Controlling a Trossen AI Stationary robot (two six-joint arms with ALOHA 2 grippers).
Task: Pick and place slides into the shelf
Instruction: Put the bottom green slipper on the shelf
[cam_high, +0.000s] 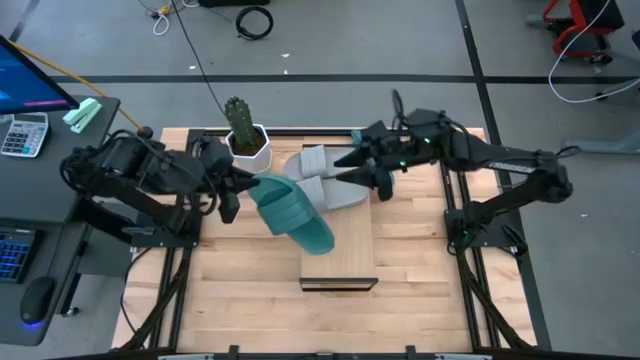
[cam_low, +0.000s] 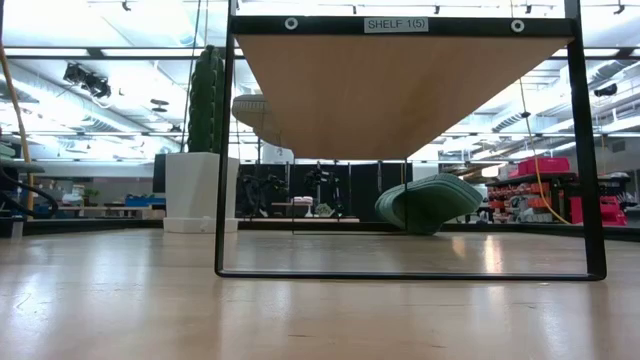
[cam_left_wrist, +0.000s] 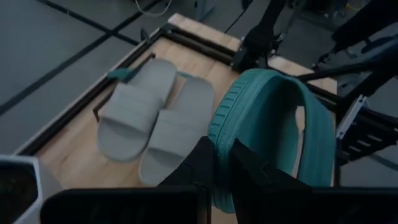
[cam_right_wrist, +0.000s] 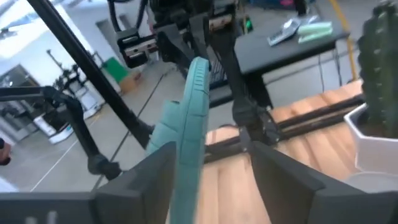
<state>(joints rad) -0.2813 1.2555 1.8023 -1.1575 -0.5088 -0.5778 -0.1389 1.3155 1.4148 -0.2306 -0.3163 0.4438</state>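
Seen from tabletop level, a thin black metal frame (cam_low: 222, 150) holds up the light-wood shelf (cam_low: 400, 90), its top bar labelled "SHELF 1(5)" (cam_low: 396, 24). Beyond the frame, a teal-green slide (cam_low: 428, 204) lies tilted on the wooden tabletop (cam_low: 300, 310). A tall green cactus (cam_low: 206, 100) stands in a white pot (cam_low: 197, 192) behind the frame's left post.

Even, bright overhead light fills the high view; shadows under the arms on the tabletop (cam_high: 250, 290) are soft and short. In the low view, ceiling lamps (cam_low: 80, 80) blow out to white and throw pale glare across the near wood, which is out of focus. The left wrist view is dimmer and bluish. Both wrist views blur their near fingers (cam_right_wrist: 155, 180).
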